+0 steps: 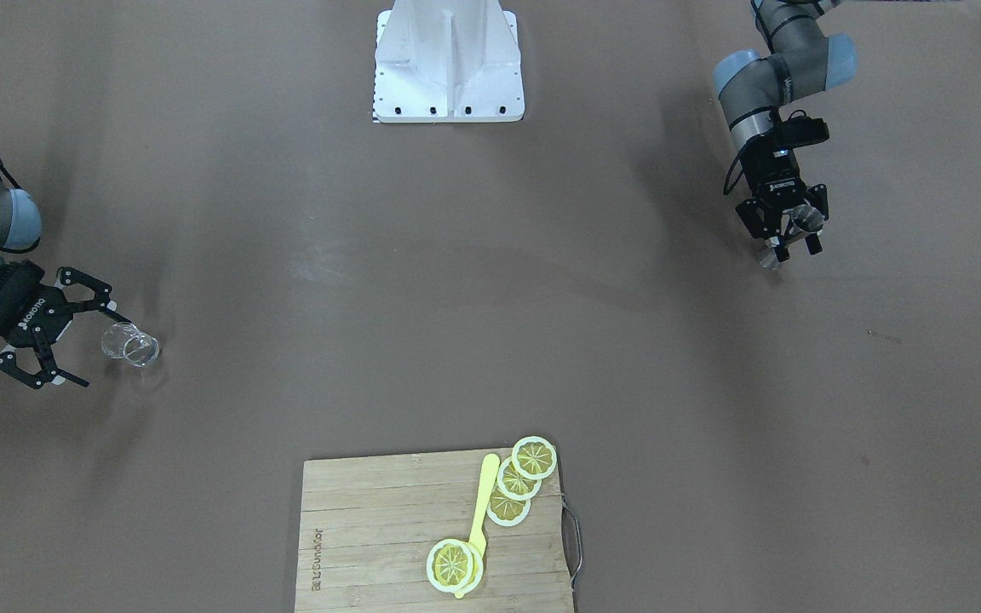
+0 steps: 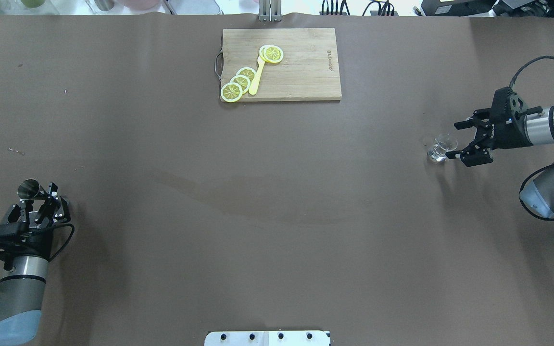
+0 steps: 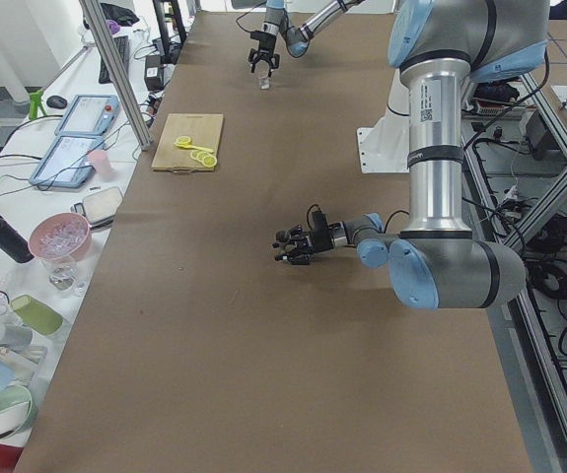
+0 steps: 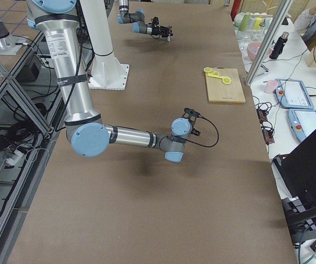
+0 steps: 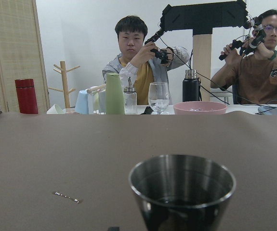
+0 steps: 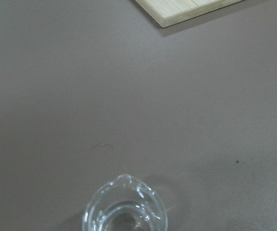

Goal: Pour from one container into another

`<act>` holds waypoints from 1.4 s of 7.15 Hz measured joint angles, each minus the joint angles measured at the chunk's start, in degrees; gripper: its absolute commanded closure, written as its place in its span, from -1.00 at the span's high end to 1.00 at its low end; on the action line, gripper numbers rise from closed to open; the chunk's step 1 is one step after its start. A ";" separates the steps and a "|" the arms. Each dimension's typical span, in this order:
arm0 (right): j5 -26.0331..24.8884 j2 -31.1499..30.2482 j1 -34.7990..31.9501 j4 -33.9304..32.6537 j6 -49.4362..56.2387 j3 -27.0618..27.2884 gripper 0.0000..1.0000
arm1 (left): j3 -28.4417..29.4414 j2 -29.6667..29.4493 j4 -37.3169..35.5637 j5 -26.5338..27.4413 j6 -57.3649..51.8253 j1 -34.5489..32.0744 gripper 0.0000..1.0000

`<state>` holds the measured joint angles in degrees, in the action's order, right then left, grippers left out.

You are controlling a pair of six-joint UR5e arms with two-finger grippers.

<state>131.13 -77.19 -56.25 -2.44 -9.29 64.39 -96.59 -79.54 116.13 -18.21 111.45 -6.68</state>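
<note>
closing your wide-open, empty right gripper [image 2: 456, 142] early may tip the glass beaker [image 2: 440, 148] at its fingertips, right side; you cannot tell whether the left gripper [image 2: 40, 204] grips the steel cup [image 2: 29, 189], near left.

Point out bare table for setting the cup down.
Bare: the wide middle of the table, between cup and beaker, robot-side of the board. Also the board's half without slices. Crowded: around the slices and spoon.

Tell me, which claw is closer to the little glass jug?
The right claw. The glass jug sits right at its open fingertips. The left claw is far across the table, by a metal cup.
</note>
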 measured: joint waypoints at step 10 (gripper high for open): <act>-0.60 -0.32 1.30 -0.09 -1.78 0.73 0.96 | -3.62 1.42 0.07 0.84 -1.38 -2.23 -1.00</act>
<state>130.53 -77.51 -54.95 -2.53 -11.06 65.12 -100.21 -78.11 116.20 -17.36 110.07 -8.91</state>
